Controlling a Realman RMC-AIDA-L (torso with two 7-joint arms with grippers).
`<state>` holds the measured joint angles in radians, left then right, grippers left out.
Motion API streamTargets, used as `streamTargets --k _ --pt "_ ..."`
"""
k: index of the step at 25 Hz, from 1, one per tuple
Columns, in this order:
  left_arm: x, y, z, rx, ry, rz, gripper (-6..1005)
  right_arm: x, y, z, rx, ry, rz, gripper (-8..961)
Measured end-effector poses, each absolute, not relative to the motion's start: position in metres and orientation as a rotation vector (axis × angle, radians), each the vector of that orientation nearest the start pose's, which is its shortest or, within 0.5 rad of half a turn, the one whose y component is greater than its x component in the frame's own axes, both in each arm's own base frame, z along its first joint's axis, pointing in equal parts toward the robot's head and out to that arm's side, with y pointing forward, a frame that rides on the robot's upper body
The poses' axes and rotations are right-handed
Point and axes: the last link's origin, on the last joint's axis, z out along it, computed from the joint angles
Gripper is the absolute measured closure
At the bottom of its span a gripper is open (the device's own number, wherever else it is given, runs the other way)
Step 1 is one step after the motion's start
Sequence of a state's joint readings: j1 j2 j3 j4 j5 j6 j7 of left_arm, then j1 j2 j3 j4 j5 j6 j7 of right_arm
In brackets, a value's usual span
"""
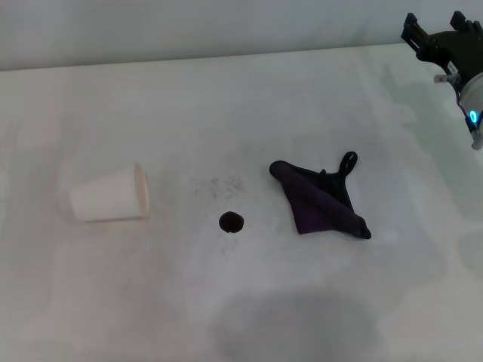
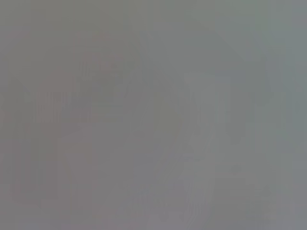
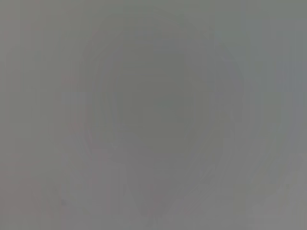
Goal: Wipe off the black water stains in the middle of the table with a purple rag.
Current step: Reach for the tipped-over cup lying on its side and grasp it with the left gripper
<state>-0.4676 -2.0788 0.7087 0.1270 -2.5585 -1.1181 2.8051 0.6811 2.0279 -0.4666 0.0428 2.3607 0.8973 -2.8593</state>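
Only the head view gives us anything to work with; both wrist views show a flat grey haze in which we can make out no object at all.

From the head camera we see the table [image 1: 249, 90], a wide, matte white surface with faint grey smudging. Near its middle sits the black stain [image 1: 231, 222], a small round blot with slightly uneven edges. Just beyond it, a little toward the far side, lies a faint speckled grey smudge [image 1: 219, 185], much paler than the blot.

The purple rag [image 1: 321, 204] lies flat on the table to the right of the stain, near it but not touching. It is a soft cloth, so dark it reads almost black, roughly triangular with gentle folds, and a thin black loop [image 1: 347, 161] sticks out from its far corner.

To the left of the stain, well apart from it, a white paper cup [image 1: 112, 194] lies on its side with its open mouth facing the stain. We cannot see into it.

The right gripper [image 1: 436, 32] hangs at the far right corner of the view, above the table and well away from the rag. Two dark finger ends show with a gap between them, holding nothing. The left gripper appears nowhere in the views.
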Motion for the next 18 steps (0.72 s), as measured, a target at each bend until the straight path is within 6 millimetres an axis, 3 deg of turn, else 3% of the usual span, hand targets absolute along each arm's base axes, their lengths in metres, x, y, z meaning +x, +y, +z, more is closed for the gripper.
streamTargets --k 12,18 --pt "-0.359 0.347 0.045 -1.394 -0.605 -0.701 109 0.337 0.397 0.011 -1.516 0.778 0.591 83" --pt "-0.351 0.361 0.058 -1.432 -0.68 -0.839 108 0.337 0.397 0.01 -1.517 0.778 0.59 83"
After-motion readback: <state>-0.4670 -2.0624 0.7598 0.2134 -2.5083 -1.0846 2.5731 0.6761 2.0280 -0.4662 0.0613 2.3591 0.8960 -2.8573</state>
